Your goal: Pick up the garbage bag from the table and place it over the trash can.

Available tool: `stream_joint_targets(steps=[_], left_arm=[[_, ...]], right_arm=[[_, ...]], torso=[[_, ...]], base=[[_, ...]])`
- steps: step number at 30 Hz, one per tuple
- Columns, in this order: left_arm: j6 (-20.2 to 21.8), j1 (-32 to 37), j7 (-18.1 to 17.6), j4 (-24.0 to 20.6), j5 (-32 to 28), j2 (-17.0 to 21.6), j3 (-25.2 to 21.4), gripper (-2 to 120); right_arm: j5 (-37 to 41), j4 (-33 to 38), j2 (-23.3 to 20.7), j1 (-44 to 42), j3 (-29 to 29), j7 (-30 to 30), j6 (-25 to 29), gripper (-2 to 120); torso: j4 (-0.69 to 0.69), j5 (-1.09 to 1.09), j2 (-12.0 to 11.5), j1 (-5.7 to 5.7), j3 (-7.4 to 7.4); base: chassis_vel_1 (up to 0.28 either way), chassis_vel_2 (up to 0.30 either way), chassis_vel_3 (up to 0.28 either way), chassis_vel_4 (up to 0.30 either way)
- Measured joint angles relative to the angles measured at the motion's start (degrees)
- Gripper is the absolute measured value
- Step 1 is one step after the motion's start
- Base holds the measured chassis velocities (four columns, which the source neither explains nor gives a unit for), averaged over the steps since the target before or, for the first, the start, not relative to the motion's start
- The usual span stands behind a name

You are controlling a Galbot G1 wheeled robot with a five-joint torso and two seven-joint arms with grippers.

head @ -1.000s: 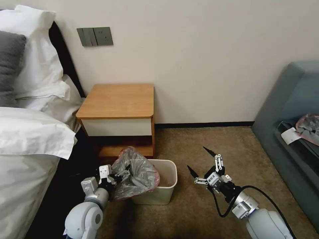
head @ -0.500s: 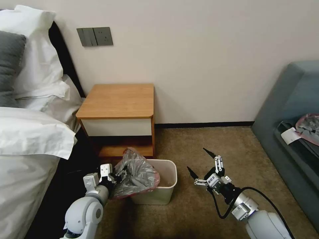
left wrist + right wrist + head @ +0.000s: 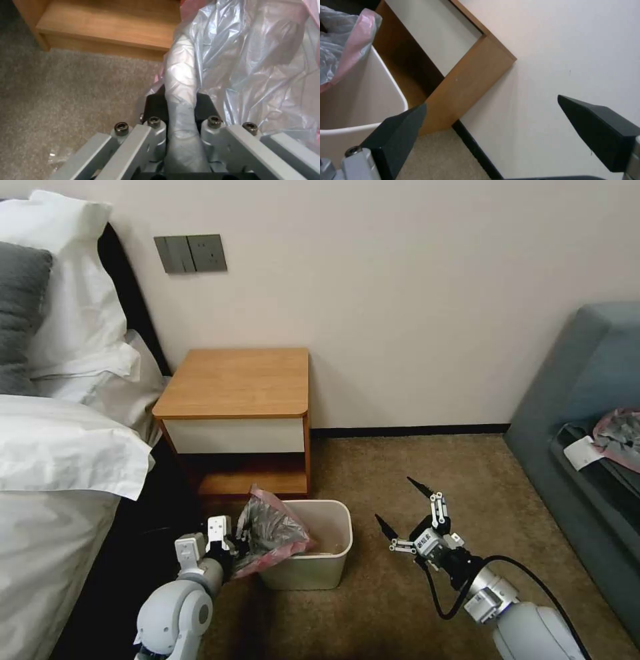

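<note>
Counter (image 3: 233, 383) by the bed: wooden top bare, so the pickup is judged done. Bag off it and down at floor level.

Trash can (image 3: 333, 567) on the carpet just in front of the counter's low shelf. Most of its mouth open and uncovered; far and right-hand rim bare. Placement judged only begun: the bag needs spreading and its rim drawing round all four sides.

Garbage bag (image 3: 270, 533) bunched, wrinkled, pink-red edge showing, leaning over the can's left side and hanging partly above the opening. Not stretched over any rim that can be made out.

Left gripper (image 3: 223, 545) low, just left of the can, pressed together on a twisted fold of the bag; in the left wrist view the fold runs straight up between its dark pads (image 3: 153, 105) and the rest billows out beyond, toward the can.

Right gripper (image 3: 417, 517) spread wide, holding nothing, hovering over the carpet right of the can, well apart from the bag.
</note>
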Motion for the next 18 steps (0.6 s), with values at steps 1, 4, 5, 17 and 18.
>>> stream_joint_targets(steps=[1,4,5,17,18], left_arm=[[0.00,0.00,0.00,-0.05,0.12,-0.01,0.01,9],[0.01,0.13,-0.07,-0.35,0.37,-0.06,0.01,9],[-0.18,0.27,-0.29,-0.53,0.66,-0.15,-0.06,9],[-15.23,2.79,0.02,-1.98,3.88,-0.59,-0.19,9],[-17.65,3.33,0.30,-2.43,3.88,-0.61,0.09,9]], right_arm=[[-0.10,-0.05,0.04,-0.04,0.00,0.00,0.11,100],[-0.18,-0.12,0.08,-0.03,0.00,0.00,0.21,100],[-0.18,-0.12,0.08,0.04,-0.02,0.01,0.23,100],[12.52,5.48,0.45,-0.20,-4.70,1.90,-4.54,100],[16.51,7.58,0.13,-0.44,-6.35,2.24,-6.92,100]], torso=[[0.00,0.00,0.00,0.00,0.00],[0.00,0.00,0.00,0.00,0.00],[0.00,0.00,0.00,0.00,0.00],[0.01,0.00,0.00,0.00,0.00],[0.00,0.00,0.00,0.00,0.00]], base=[[0.000,0.000,0.000,0.000],[0.000,0.000,0.000,0.000],[0.000,0.000,0.000,0.000],[0.000,0.000,0.000,0.000],[0.000,0.000,0.000,0.000]])
